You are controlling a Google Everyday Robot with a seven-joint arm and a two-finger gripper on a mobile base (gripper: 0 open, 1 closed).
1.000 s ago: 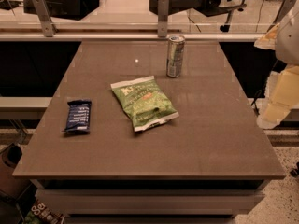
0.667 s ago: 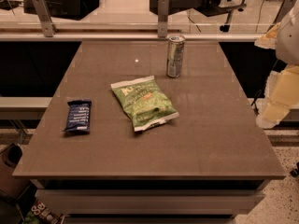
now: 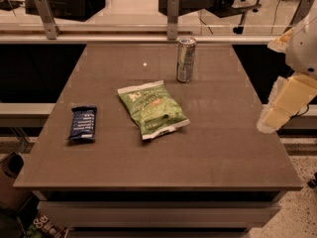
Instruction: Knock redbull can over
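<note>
The redbull can [image 3: 185, 59] stands upright near the far edge of the brown table [image 3: 223, 148], slightly right of centre. It is slim and silvery with bluish-grey sides. My gripper [image 3: 282, 108] shows at the right edge of the camera view as pale cream parts, beyond the table's right side and well apart from the can.
A green snack bag [image 3: 153, 109] lies flat at the table's middle, in front of the can. A dark blue wrapped bar [image 3: 82, 123] lies at the left. A glass barrier with metal posts [image 3: 172, 16] runs behind the table. Floor and clutter lie below left.
</note>
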